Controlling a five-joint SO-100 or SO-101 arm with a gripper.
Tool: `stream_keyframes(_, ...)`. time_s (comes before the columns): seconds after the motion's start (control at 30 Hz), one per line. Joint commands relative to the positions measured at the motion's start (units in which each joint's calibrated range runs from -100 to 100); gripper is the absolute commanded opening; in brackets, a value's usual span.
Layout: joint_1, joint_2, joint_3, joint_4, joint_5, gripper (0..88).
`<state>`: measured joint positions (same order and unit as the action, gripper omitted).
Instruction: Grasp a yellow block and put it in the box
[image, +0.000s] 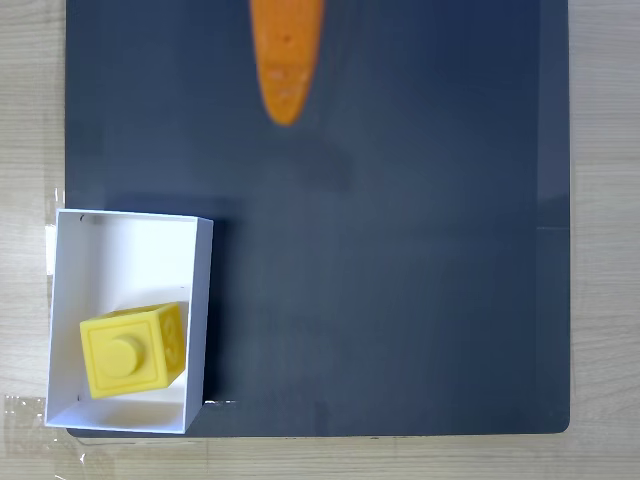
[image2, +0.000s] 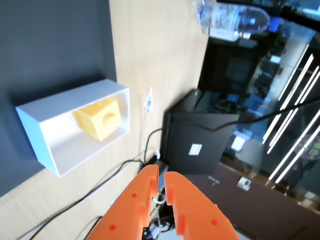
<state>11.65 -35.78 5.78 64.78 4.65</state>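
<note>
The yellow block (image: 130, 350) lies inside the white box (image: 200, 300) at the lower left of the fixed view, its round stud facing up. The wrist view has the same block (image2: 100, 118) resting against the box's wall (image2: 75, 100). My orange gripper (image: 285, 105) reaches in from the top edge of the fixed view, well away from the box, over the dark mat. In the wrist view the gripper (image2: 161, 175) rises from the bottom edge with its two fingers nearly touching and nothing between them.
A dark mat (image: 400, 250) covers most of the wooden table (image: 30, 120). Beyond the table edge the wrist view shows a black case (image2: 200, 145), cables (image2: 100, 192) and a water bottle (image2: 235, 20).
</note>
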Motion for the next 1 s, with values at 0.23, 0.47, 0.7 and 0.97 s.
stream_keyframes(0.23, -3.57, -39.65, 44.56, 0.06, 0.39, 2.1)
stream_keyframes(0.47, -3.49, -63.04, 71.33, 3.63, 0.34, 2.1)
stream_keyframes(0.7, -3.49, -62.78, 80.56, 10.62, -0.19, 1.4)
stream_keyframes(0.97, -3.32, -63.12, 86.08, 9.31, 0.34, 1.4)
